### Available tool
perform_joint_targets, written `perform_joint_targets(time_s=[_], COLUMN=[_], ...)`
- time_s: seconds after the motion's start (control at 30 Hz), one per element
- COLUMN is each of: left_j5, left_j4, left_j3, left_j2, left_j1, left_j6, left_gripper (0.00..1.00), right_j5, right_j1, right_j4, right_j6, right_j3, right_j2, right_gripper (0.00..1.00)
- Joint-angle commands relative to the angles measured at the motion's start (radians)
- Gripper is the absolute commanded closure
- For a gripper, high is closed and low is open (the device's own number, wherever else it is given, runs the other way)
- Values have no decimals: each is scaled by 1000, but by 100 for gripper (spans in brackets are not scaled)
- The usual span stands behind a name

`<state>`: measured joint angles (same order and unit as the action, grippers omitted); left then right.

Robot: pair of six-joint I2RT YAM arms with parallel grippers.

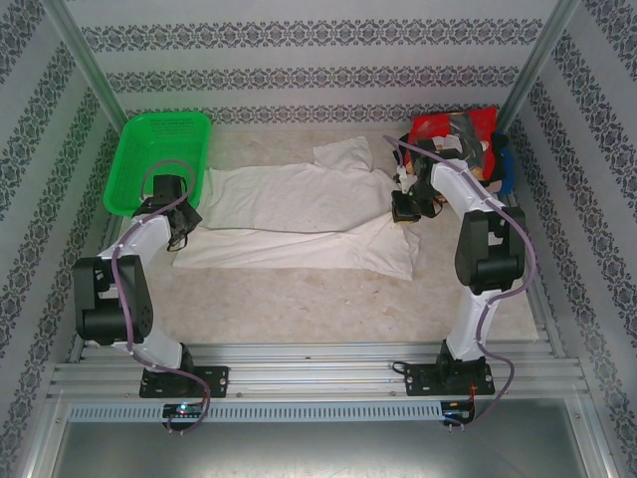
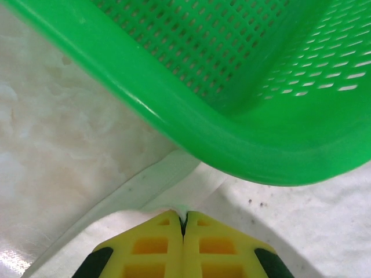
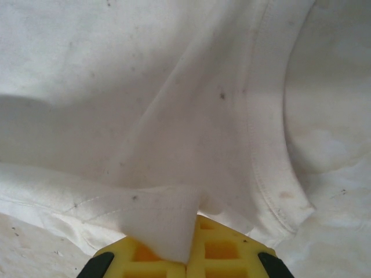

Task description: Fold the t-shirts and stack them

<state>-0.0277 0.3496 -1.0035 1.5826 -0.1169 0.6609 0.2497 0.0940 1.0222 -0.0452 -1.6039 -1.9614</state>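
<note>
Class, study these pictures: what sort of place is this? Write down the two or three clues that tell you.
Most likely a robotics lab cell, not a home: a left arm and right arm bolted to aluminium rails, metal frame posts beside wallpapered walls, and a white t-shirt spread on the table.

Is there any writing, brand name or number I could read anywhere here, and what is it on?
No text can be read in these pictures.
On the large white cloth t-shirt: none, the cloth is plain.
On the green plastic mesh basket: no label seen.
On the red printed folded shirt: print too small to read.
</note>
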Motion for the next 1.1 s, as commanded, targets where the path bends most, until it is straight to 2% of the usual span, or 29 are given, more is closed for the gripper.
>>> perform_joint_targets(time_s=[0.0, 0.17, 0.2, 0.3, 0.37, 0.43, 0.7, 0.9, 0.93, 1.07], left_j5=[-10, -5, -3, 8, 13, 29, 58, 86, 88, 63], left_j4=[-34, -35, -35, -38, -32, -26, 11, 52, 59, 94], left_j3=[-24, -39, -40, -45, -51, -56, -31, -11, -6, -8], left_j2=[19, 37, 40, 41, 40, 34, -54, -162, -180, -222], left_j1=[11, 11, 11, 11, 11, 11, 16, 29, 40, 129], left_j6=[-21, -23, -23, -14, -5, 6, 52, 52, 47, -10], left_gripper=[100, 100, 97, 81, 61, 49, 32, 23, 14, 11], right_j5=[-28, -26, -26, -20, -14, -6, 3, 84, 121, 289], right_j1=[4, 12, 13, 17, 21, 23, -2, 0, 4, 40], right_j4=[21, 19, 19, 19, 19, 17, -19, -34, -49, -183], right_j6=[16, 17, 15, 12, 9, -4, -88, -177, -204, -366], right_j3=[-39, -54, -58, -76, -93, -114, -154, 12, 53, 219], right_j2=[-26, -45, -50, -67, -79, -91, -54, 125, 151, 204], right_gripper=[94, 92, 92, 88, 84, 76, 57, 49, 48, 47])
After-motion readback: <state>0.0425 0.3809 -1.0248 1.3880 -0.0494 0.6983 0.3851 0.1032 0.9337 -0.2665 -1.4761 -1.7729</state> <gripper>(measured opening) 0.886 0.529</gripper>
